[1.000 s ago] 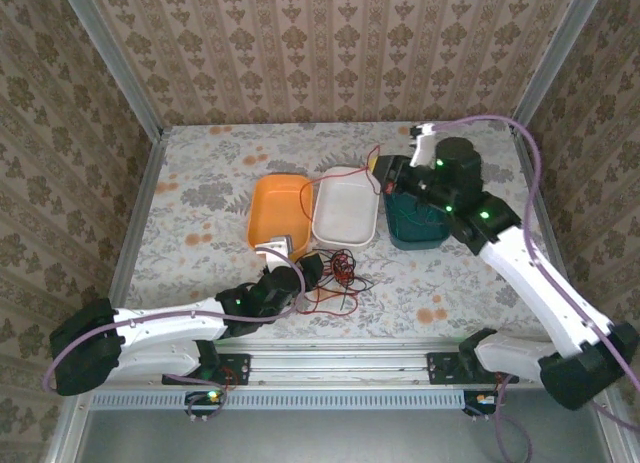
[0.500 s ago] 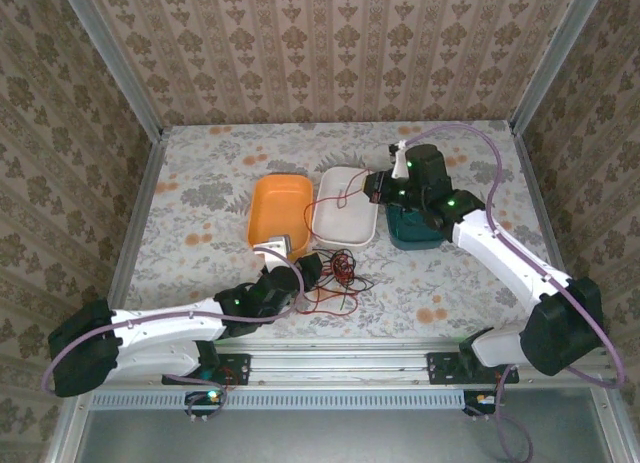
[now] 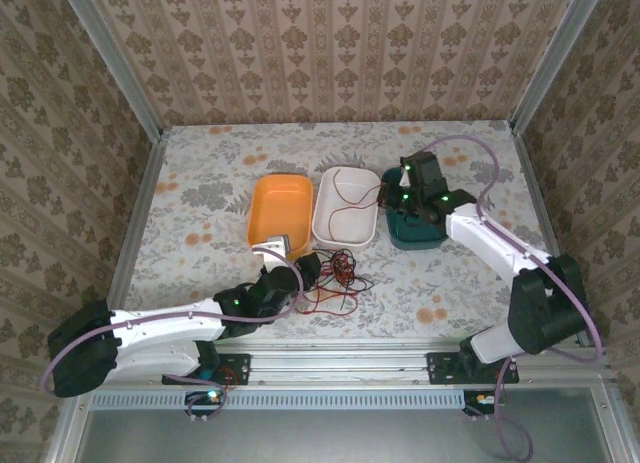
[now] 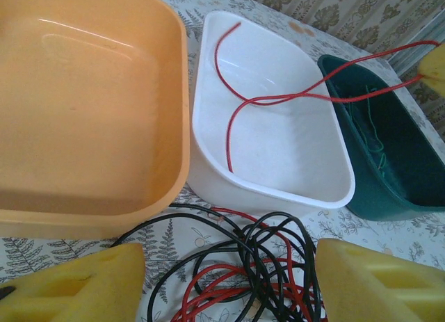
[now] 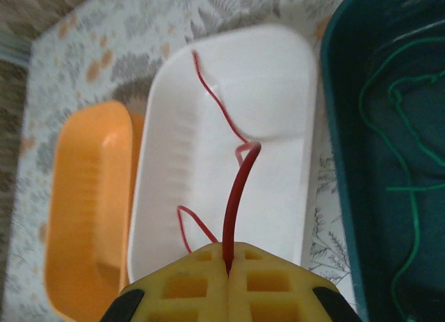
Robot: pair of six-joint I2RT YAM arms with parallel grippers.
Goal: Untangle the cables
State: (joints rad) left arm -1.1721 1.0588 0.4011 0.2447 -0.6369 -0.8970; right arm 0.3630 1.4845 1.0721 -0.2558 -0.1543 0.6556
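1. The right hand (image 5: 228,261) is pinched shut on the red cable (image 5: 238,183), above the white tray (image 5: 278,78) near the teal bin (image 5: 332,106).
2. From that pinch the red cable crosses the white tray and both its ends hang loose there, clear of the tangle (image 4: 257,256) on the counter (image 4: 389,235).
3. The left hand (image 4: 229,284) is open, with a finger on either side of the tangle of red loops and black cable (image 4: 275,215). It is the nearer arm.
4. The green cable (image 5: 410,197) lies in the teal bin.
5. The red cable's axis runs far-right to near-left, and it is already free of the tangle, so it only needs letting down into the white tray.
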